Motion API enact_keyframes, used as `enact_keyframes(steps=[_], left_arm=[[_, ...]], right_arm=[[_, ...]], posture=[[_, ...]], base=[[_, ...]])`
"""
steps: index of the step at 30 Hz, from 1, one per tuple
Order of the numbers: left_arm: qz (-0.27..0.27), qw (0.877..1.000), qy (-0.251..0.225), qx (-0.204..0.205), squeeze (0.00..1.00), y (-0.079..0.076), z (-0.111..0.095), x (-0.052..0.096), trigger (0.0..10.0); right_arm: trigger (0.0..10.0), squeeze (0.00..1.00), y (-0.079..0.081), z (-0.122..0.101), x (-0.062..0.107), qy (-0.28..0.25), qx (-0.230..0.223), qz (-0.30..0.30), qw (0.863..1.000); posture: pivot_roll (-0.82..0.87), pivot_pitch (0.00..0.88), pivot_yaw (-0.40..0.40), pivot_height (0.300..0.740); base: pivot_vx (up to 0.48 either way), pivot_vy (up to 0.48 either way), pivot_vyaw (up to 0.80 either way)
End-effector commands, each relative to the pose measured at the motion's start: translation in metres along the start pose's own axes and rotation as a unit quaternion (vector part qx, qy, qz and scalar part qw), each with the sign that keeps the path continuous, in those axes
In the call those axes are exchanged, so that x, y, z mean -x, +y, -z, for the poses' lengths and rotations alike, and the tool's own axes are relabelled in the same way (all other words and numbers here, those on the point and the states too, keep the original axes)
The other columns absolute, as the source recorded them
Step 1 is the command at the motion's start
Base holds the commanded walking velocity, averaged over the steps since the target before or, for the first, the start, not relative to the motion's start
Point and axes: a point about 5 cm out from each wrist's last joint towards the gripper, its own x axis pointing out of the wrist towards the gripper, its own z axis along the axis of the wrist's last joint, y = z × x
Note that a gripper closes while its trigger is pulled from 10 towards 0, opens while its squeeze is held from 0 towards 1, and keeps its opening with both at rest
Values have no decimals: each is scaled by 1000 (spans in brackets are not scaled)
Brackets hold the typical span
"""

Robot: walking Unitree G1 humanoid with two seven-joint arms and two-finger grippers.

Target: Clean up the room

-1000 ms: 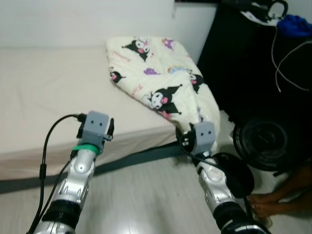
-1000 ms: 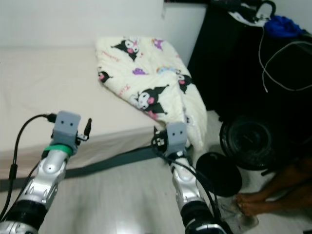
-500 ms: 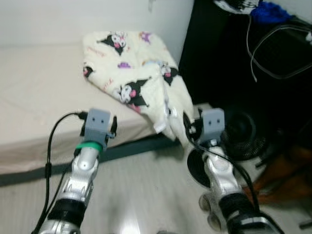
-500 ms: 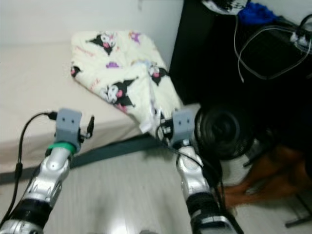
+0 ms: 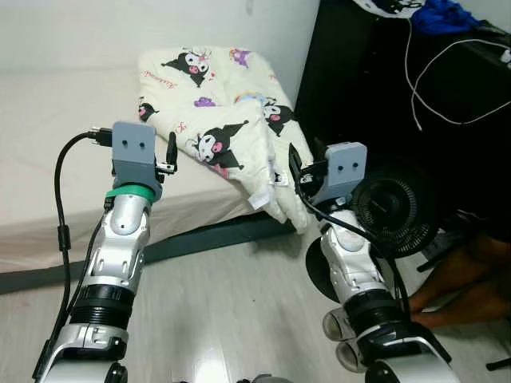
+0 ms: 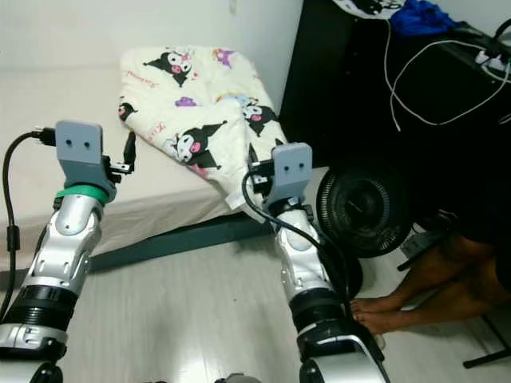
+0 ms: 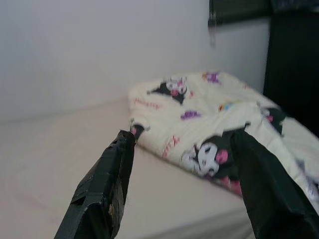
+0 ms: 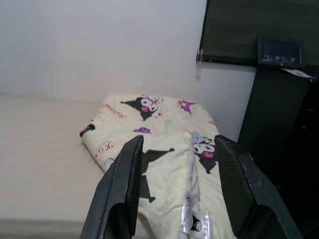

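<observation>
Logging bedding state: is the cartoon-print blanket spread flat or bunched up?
Bunched up: the blanket lies heaped at the mattress corner, one end drooping over the edge.

Even daylight — soft wrist-view blur

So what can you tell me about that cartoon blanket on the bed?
The blanket is pale cream, soft and padded-looking, printed with black, pink and purple cartoon characters. It lies crumpled and loosely folded on the corner of the bed, next to the dark cabinet. One end spills over the mattress edge and hangs toward the floor, showing a small white tag. Both robot arms point toward it with jaws open; neither touches it.
</observation>
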Motion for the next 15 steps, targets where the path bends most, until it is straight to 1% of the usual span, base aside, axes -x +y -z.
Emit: enact_keyframes(steps=[1, 4, 5, 6, 8, 11, 12, 15], left_arm=[[4, 1000, 18, -2, 0, -3, 7, 4, 10000], [3, 1000, 23, -3, 0, -3, 8, 4, 10000], [-3, 1000, 26, -6, 0, 2, 10, 4, 10000], [-13, 999, 28, -18, 0, 9, 13, 5, 10000], [-13, 999, 28, -18, 0, 9, 13, 5, 10000], [-41, 997, 33, -48, 0, 35, 21, 13, 10000], [-44, 997, 34, -53, 0, 39, 22, 16, 10000], [-47, 997, 35, -57, 0, 41, 23, 19, 10000]], right_arm=[[10000, 0, -1, 2, 3, 6, 5, 1, 1000], [10000, 0, -1, 1, 2, 6, 7, -1, 1000], [10000, 0, 0, 0, 1, 6, 11, -3, 1000], [10000, 0, 0, -1, 0, 6, 12, -4, 1000], [10000, 0, 0, -1, 0, 6, 12, -4, 1000], [10000, 0, 3, -2, -6, 13, 14, -18, 1000], [10000, 0, 4, -2, -7, 14, 16, -23, 1000], [10000, 0, 6, -2, -9, 16, 15, -28, 999]], posture=[[-51, 22, 3, 740], [-51, 22, 3, 740], [-53, 22, 2, 740], [-46, 25, -8, 740], [-46, 25, -8, 740], [-11, 38, -64, 740], [-11, 38, -64, 740], [3, 40, -78, 740]], base=[[0, 0, 0], [0, 0, 0], [0, 0, 0], [0, 0, 0], [0, 0, 0], [0, 0, 0], [0, 0, 0], [0, 0, 0]])
